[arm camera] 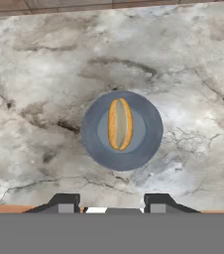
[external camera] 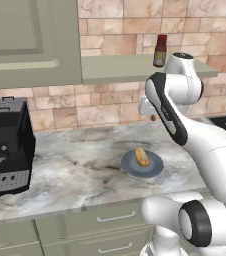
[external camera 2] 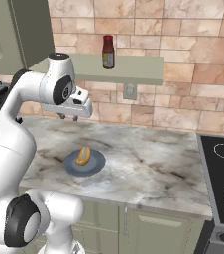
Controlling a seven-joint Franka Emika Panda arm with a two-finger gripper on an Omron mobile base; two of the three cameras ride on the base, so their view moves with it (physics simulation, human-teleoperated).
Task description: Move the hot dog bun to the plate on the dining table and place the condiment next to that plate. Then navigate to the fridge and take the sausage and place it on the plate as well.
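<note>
One oblong tan bun (arm camera: 120,123) mid-frame | round blue-grey dish (arm camera: 91,144) | veined marble counter (arm camera: 34,74) | gripper (arm camera: 113,202) jaws spread, empty

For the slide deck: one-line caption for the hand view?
Gripper poised, empty, above the hot dog bun lying on a blue-grey plate on the marble counter.

The white arm (external camera: 185,125) rises from the base, bends at its elbow and reaches forward. Its gripper (external camera 2: 68,117) points straight down, fingertips (arm camera: 64,201) seemingly parted, nothing visibly between them.
</note>
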